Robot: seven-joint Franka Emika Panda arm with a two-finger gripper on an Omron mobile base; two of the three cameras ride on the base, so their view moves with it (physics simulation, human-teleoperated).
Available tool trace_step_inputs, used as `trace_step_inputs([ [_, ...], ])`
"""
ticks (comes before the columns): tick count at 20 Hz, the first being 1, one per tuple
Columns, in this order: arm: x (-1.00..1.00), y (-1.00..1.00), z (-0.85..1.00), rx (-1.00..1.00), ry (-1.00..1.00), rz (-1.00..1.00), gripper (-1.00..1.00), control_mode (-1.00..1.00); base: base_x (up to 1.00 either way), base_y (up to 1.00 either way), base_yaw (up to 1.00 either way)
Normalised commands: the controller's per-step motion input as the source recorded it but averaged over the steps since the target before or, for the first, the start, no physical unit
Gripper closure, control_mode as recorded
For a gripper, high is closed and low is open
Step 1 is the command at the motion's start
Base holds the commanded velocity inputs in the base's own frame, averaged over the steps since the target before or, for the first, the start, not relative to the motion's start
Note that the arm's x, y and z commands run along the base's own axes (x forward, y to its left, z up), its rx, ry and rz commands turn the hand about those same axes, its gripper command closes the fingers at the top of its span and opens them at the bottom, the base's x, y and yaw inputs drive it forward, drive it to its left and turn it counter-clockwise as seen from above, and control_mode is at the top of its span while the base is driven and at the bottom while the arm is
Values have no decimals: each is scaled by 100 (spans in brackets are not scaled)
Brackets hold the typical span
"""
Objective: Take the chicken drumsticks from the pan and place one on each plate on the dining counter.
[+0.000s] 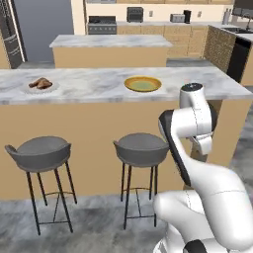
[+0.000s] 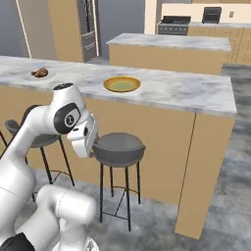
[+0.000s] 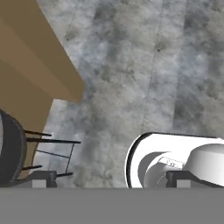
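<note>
**A:** Where do the task's things lie?

**B:** On the long desk with the white-grey veined marble top and plain tan wooden front (image 1: pixel 123 81). A round white-grey plate (image 1: pixel 43 88) near its left end carries lumpy, glossy orange-brown chicken drumsticks (image 1: pixel 40 83); from here I cannot tell whether it is one piece or two. The round mustard-yellow plate with a pale greenish centre (image 1: pixel 143 84) sits well apart to the right, and it looks bare.

**A:** And your tool?

**B:** My tool (image 3: pixel 109 180) hangs low in front of the desk, pointing at the mottled grey stone floor (image 3: pixel 144 70). The two small dark fingertips (image 3: pixel 41 179) stand wide apart with nothing between them.

**A:** What could go wrong?

**B:** My judgement: the yellow plate's share is not yet served. If both pieces are on the white plate, I must lift one away, and the glossy, lumpy skin could slip from smooth pads. The plates are flat with little rim, so a nudge could slide one across polished marble, or roll a piece off. Raising my arm from this low pose, I could also clip the desk's overhanging edge or the round grey-cushioned stool on thin dark metal legs (image 1: pixel 142 148) just beside my tool.
</note>
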Motion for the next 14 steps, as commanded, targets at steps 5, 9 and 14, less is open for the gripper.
trace_step_inputs([
  [5, 0, 0, 0, 0, 0, 0, -100, 100, -7, -100, -13],
  [9, 0, 0, 0, 0, 0, 0, -100, 100, 0, -100, -16],
  [14, 0, 0, 0, 0, 0, 0, -100, 100, 0, -100, -18],
])
